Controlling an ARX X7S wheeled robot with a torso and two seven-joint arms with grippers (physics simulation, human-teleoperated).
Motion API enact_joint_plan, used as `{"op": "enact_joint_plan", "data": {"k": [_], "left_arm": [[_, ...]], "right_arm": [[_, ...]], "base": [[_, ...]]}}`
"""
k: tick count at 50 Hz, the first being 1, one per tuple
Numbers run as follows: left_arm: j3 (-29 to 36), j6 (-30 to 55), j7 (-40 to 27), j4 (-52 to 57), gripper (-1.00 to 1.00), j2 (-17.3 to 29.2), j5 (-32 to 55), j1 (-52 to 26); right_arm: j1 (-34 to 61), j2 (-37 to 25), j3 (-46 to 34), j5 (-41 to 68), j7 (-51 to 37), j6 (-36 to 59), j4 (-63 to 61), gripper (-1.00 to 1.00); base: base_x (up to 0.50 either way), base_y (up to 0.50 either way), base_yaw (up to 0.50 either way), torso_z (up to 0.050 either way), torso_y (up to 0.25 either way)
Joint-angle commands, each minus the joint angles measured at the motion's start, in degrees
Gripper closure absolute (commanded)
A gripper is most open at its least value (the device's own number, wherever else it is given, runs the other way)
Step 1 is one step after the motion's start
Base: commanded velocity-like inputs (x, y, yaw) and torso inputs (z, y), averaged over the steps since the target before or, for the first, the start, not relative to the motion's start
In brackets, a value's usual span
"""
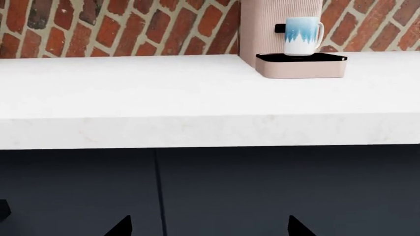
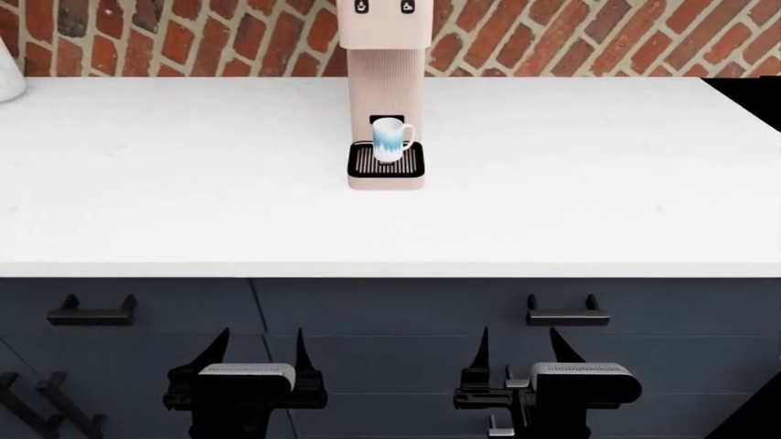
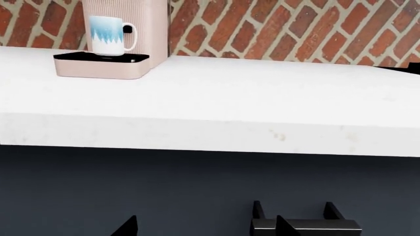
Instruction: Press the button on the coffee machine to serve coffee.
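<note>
The pale pink-beige coffee machine point(image 2: 386, 82) stands at the back middle of the white counter, with two small dark buttons point(image 2: 361, 6) on its head at the head view's upper edge. A white-and-blue mug point(image 2: 390, 139) sits on its black slatted drip tray point(image 2: 386, 165). Both wrist views show only the ribbed column point(image 1: 262, 29) point(image 3: 147, 24), mug and tray; the buttons are out of those views. My left gripper point(image 2: 260, 343) point(image 1: 208, 226) and right gripper point(image 2: 518, 343) point(image 3: 206, 227) are open and empty, low in front of the dark cabinet fronts, well short of the machine.
The white counter point(image 2: 586, 165) runs the full width, backed by a brick wall point(image 2: 586, 37). Black drawer handles point(image 2: 91, 314) point(image 2: 568, 315) stick out of the cabinet fronts; one handle point(image 3: 305, 223) is close to my right gripper. A white object point(image 2: 6, 73) sits at the far left.
</note>
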State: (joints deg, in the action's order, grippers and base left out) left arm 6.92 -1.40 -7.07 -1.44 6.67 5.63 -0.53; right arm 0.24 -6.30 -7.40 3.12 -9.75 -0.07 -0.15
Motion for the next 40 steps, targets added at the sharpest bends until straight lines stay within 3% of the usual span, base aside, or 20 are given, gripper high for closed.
{"op": "enact_joint_plan", "data": {"k": [1,25,40], "left_arm": [[0.3,-1.4,-0.2,-0.3,-1.0,1.1,0.8,0.5],[2.0,-1.4,-1.8,-0.5,-1.0,1.1,0.8,-0.4],[2.2,0.8,-2.4,0.9,-1.0,1.7,2.5,-0.2]], "right_arm": [[0.2,-0.6,-0.7,0.4,-0.9,0.3,0.1,-1.0],[0.5,-1.6,-1.8,1.2,-2.2,0.4,0.2,-1.0],[0.7,-1.9,-2.6,1.7,-2.8,0.8,0.5,-1.0]], "base": [[0.0,0.0,0.0,0.05,0.0],[0.0,0.0,0.0,0.05,0.0],[0.0,0.0,0.0,0.0,0.0]]}}
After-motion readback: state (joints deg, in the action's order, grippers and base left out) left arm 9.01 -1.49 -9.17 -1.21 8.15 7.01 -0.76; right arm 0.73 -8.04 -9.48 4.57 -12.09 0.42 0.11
